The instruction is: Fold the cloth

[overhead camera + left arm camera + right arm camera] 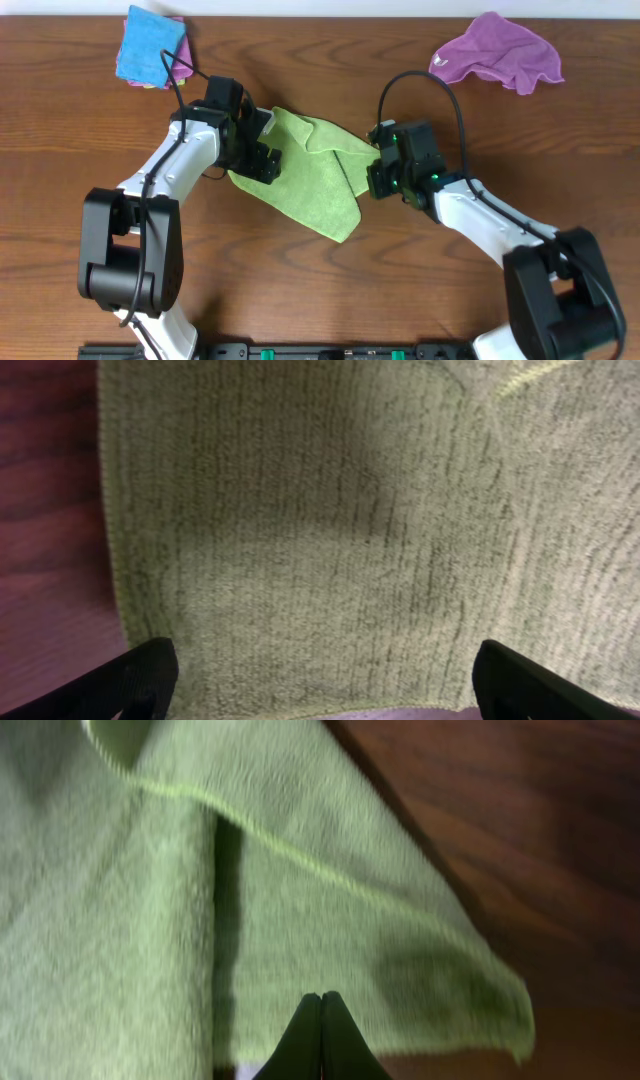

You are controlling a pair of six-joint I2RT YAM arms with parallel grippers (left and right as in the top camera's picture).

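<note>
The lime-green cloth lies rumpled at the middle of the wooden table, with a flap doubled over along its right side. My left gripper is open at the cloth's left edge. In the left wrist view its two dark fingers straddle the hem with the fuzzy cloth spread between them. My right gripper is at the cloth's right corner. In the right wrist view its jaws are pressed together just above the cloth, which casts a shadow on the table.
A bright blue cloth sits folded at the back left, with a pink edge showing under it. A purple cloth lies crumpled at the back right. Bare wood lies in front of the cloth.
</note>
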